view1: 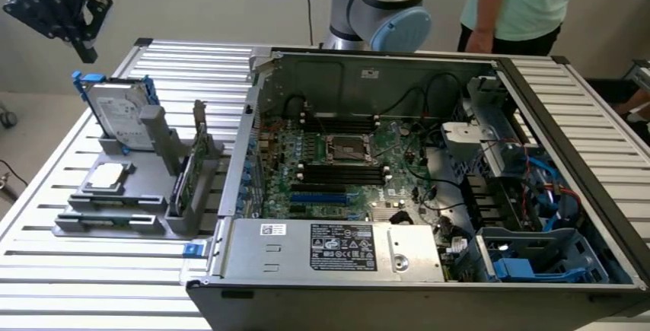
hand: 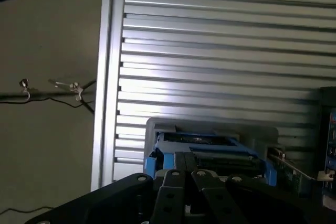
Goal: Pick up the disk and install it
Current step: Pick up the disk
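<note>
Silver-grey, blue-railed, the disk (view1: 119, 114) stood leaning in its grey holder (view1: 114, 148) on the slatted surface (view1: 61, 270); the jaws (shut together, holding nothing) hung above it, not touching.

Closed black pincer (hand: 190, 174) near the blue-railed disk (hand: 210, 144) in its grey stand (hand: 210, 127) on the ribbed metal table (hand: 220, 51).

Silver metal disk (view1: 120, 118) with blue plastic rails (view1: 78, 81); ribbed metal table (view1: 102, 285).
</note>
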Robot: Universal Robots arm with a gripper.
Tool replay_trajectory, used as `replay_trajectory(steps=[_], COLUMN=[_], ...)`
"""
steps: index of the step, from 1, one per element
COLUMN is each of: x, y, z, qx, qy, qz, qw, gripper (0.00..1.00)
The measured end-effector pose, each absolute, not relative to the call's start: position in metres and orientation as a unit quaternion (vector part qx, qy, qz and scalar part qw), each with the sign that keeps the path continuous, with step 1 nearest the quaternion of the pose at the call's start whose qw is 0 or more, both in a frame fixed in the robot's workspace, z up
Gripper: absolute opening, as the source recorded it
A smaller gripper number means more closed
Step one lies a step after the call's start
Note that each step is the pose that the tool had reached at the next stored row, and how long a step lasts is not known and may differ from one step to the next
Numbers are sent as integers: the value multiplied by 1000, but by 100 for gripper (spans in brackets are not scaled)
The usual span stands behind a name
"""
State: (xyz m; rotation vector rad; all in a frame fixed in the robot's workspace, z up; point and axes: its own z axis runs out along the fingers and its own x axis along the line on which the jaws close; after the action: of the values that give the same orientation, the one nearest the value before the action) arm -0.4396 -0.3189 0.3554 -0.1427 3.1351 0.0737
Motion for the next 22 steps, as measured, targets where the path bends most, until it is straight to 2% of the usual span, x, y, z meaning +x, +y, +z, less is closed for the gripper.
replay_trajectory(steps=[22], x=[-440], y=[-319], z=[355], qx=[-243], qy=[970], qz=[23], qw=[-3], gripper=[11])
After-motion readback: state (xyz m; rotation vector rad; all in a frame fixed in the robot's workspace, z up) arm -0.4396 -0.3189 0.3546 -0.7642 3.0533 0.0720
